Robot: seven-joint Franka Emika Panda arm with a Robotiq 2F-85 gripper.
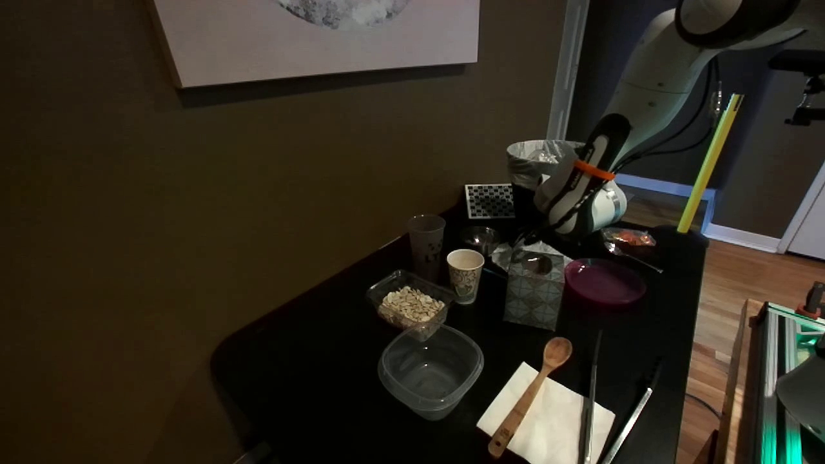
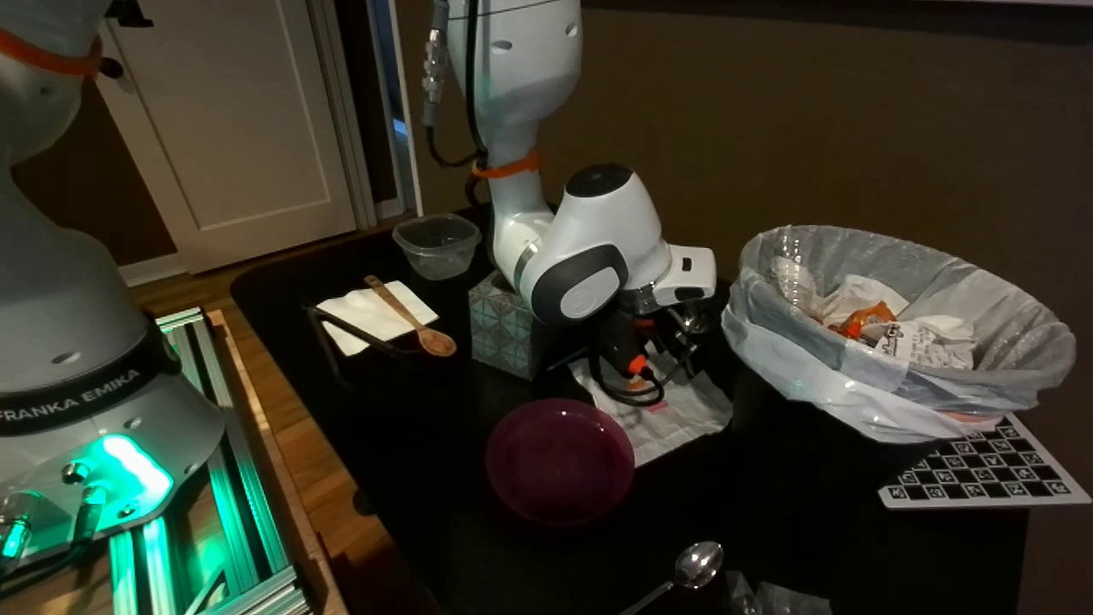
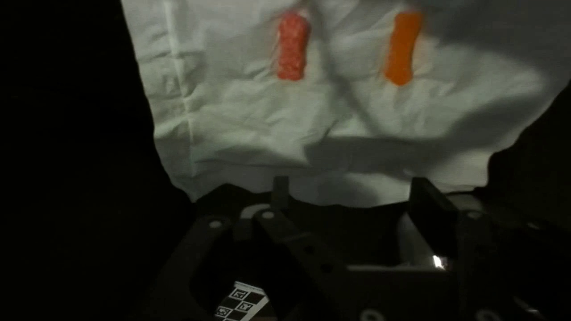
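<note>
My gripper [image 3: 350, 191] is open in the wrist view, with nothing between its fingers. It is above the near edge of a crumpled white paper sheet [image 3: 241, 102]. A pink-red candy-like piece [image 3: 292, 47] and an orange piece [image 3: 403, 49] lie apart on the sheet, ahead of the fingertips. In an exterior view my gripper [image 2: 662, 342] points down over the sheet [image 2: 683, 418], beside a patterned tissue box [image 2: 504, 333]. A magenta plate [image 2: 559, 461] lies near the sheet. In an exterior view the tissue box [image 1: 533, 296] hides much of the gripper.
A lined trash bin [image 2: 862, 410] stands close to the gripper. A metal bowl [image 1: 480, 238], clear cup [image 1: 425, 248], paper cup [image 1: 465, 277], oats container [image 1: 412, 306] and clear container [image 1: 432, 374] line the wall side. A wooden spoon [image 1: 532, 396] and tongs [image 1: 592, 399] lie across a napkin.
</note>
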